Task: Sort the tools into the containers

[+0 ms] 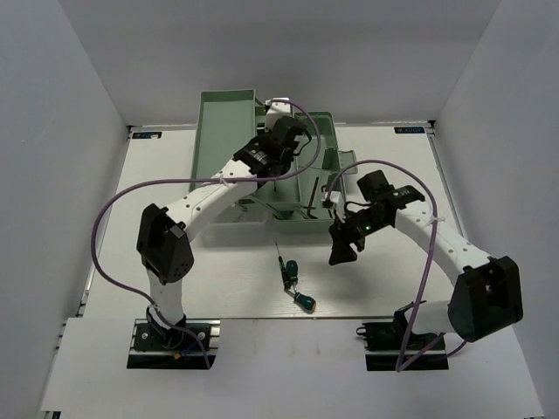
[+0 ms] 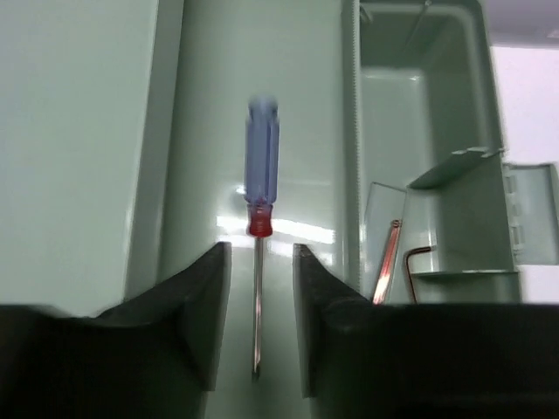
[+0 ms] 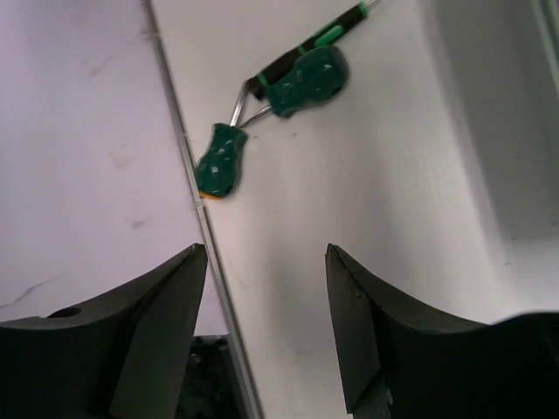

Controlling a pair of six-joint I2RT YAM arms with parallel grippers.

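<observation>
A white table (image 1: 105,262) fills the overhead view, with two white arms bolted at its near edge. The left arm (image 1: 205,202) rises from its base, bends at the elbow and reaches far forward and to the right, its wrist tipped down over the containers. The right arm (image 1: 437,236) arches up from its base and curls back towards the middle, its wrist pointing down at bare table in front of the containers. At the far side a pale green tray (image 1: 214,131) lies just beside a green toolbox (image 1: 321,129). The left gripper (image 2: 262,253) hangs high above a long green compartment with its jaws partly apart. A blue screwdriver (image 2: 262,157) lies flat on the compartment floor, its thin shaft seen from above between the fingers with a gap on each side, so it is released. The right gripper (image 3: 266,262) hovers over the table with jaws spread wide and nothing between them. Ahead of it, near the table's front edge, lie two stubby green screwdrivers (image 3: 307,80) and a thin screwdriver (image 3: 314,44), bunched together. A dark hex key (image 2: 417,262) sits in a neighbouring toolbox compartment.
</observation>
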